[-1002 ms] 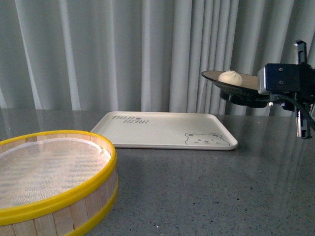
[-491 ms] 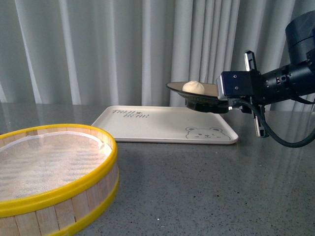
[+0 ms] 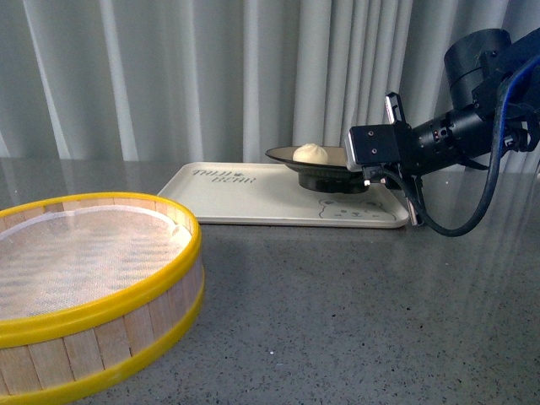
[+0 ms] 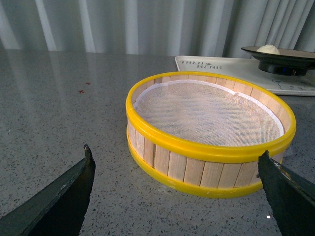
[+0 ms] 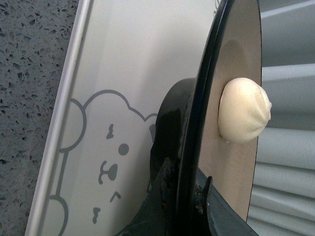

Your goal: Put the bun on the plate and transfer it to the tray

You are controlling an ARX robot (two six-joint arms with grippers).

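I record the right gripper clamped on the rim of the plate. The bun sits mid-plate, low over the tray toward its 3 o'clock side; contact undetermined. The left gripper is spread wide and empty.

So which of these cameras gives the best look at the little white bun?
The right wrist view: the bun is close and large, its pleats clear, sitting on the plate. The front view shows the bun as a small dome on the plate; the left wrist view shows it about the same size.
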